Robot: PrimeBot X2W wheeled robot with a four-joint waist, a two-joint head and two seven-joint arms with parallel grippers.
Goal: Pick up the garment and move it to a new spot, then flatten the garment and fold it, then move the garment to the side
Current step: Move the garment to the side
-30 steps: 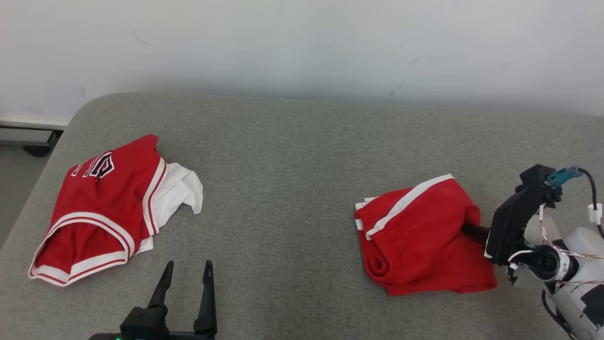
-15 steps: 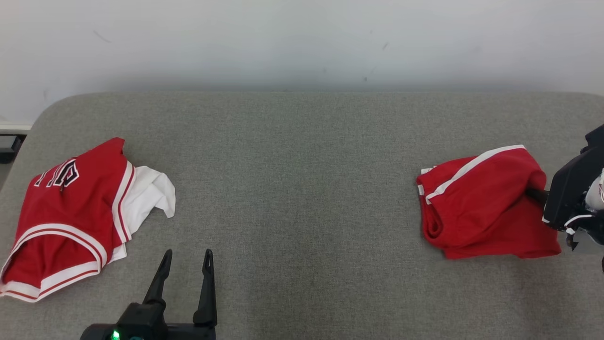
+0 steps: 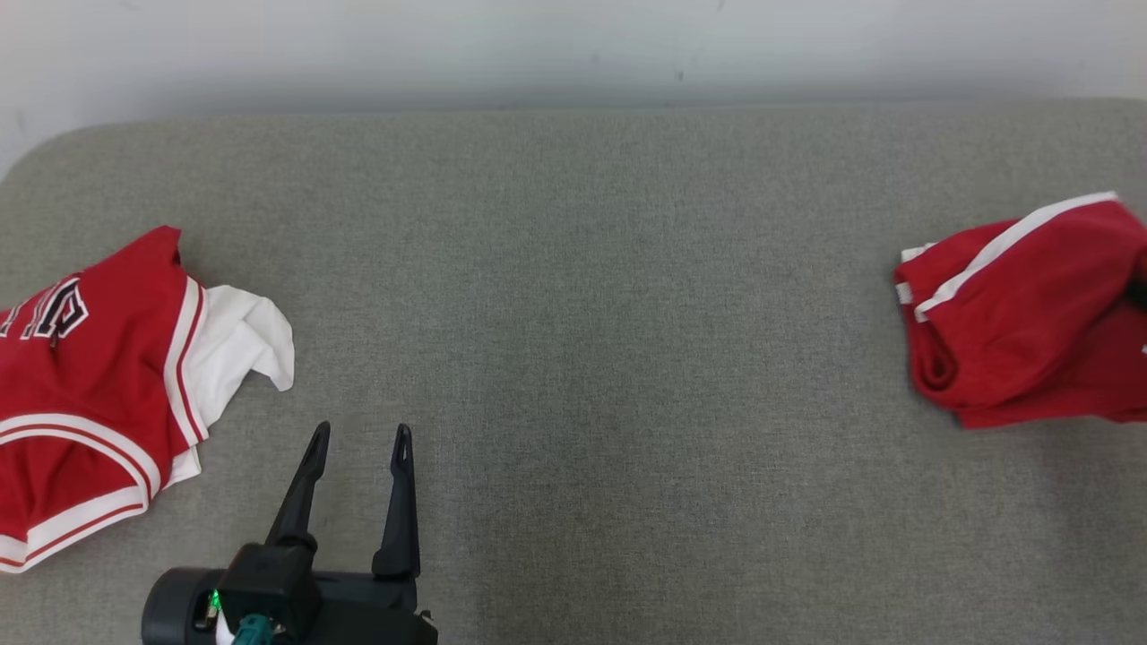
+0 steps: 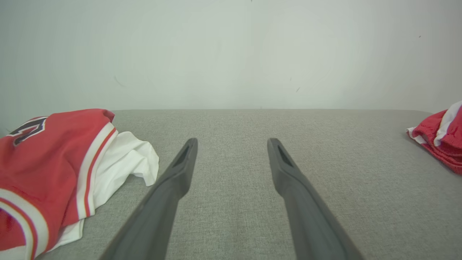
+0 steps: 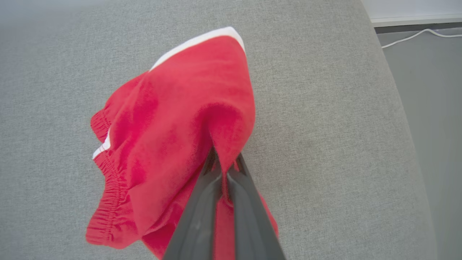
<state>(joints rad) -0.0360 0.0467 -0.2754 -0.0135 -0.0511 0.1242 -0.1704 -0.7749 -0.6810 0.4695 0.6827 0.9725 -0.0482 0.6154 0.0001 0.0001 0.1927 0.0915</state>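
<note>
As the shorts [image 3: 1013, 313] slide rightward, right gripper [image 5: 223, 162] pinches them — left gripper [image 3: 362, 432] wide.

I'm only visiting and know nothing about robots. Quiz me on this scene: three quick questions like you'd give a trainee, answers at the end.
1. Fill the gap: the red jersey lies on the robot's ____ side of the grey cushion.
2. What is the right gripper shut on? A. the red shorts B. the red jersey C. nothing
3. True or false: the left gripper is open and holds nothing.
Key: 1 left; 2 A; 3 true.
</note>
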